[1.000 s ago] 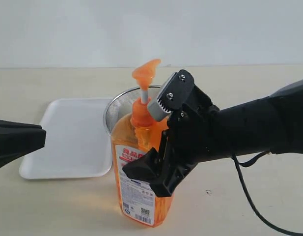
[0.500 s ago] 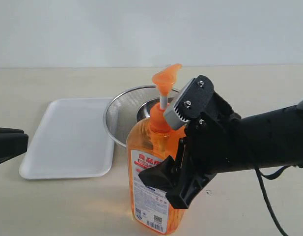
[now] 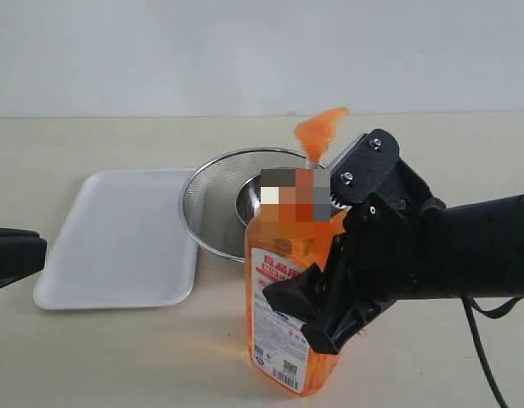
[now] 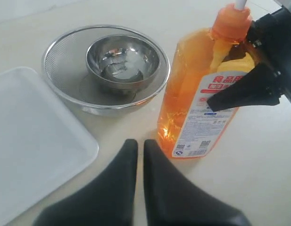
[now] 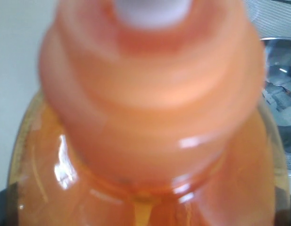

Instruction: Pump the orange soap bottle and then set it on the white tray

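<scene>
- your right pincer was clamped wide around the body of the orange soap bottle, one finger in front of the label and the other behind the shoulder.
- the bottle stood upright in that grip, low over the bench; you could not tell from these views whether its base was touching.
- its pump head sat raised on the stem with nothing pressing it, so whether the pumping was done could not be read.
- placing was clearly left to do: the bottle was just beside the mesh bowl and well apart from the white tray, which lay bare on the far side of that bowl.
- your left pincer hung near the tray's edge, fingers drawn almost together and holding nothing.
- count: one orange soap bottle, one white tray, one mesh bowl, one smaller steel bowl nested inside it, and two pincers.
</scene>
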